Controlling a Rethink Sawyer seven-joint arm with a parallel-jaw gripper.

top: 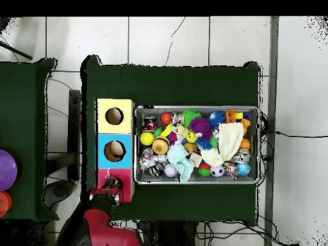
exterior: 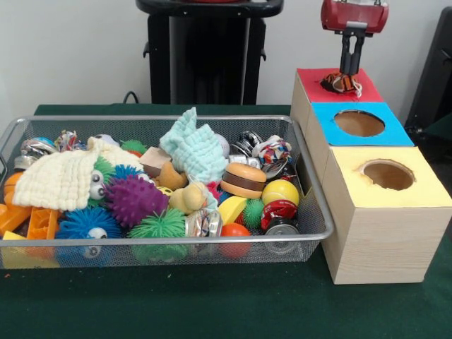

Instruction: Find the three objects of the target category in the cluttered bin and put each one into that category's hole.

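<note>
Striped tiger plush (exterior: 342,82) sits on the red box top (exterior: 311,79), over its hole, clamped between the gripper's (exterior: 349,73) closed black fingers at the far end of the box row. Blue (exterior: 359,123) and yellow (exterior: 388,174) holes gape round and unobstructed. Beside them, the wire-mesh bin (exterior: 314,205) is crammed to its rim with spiky balls, knitted cloths and hard toys.
</note>
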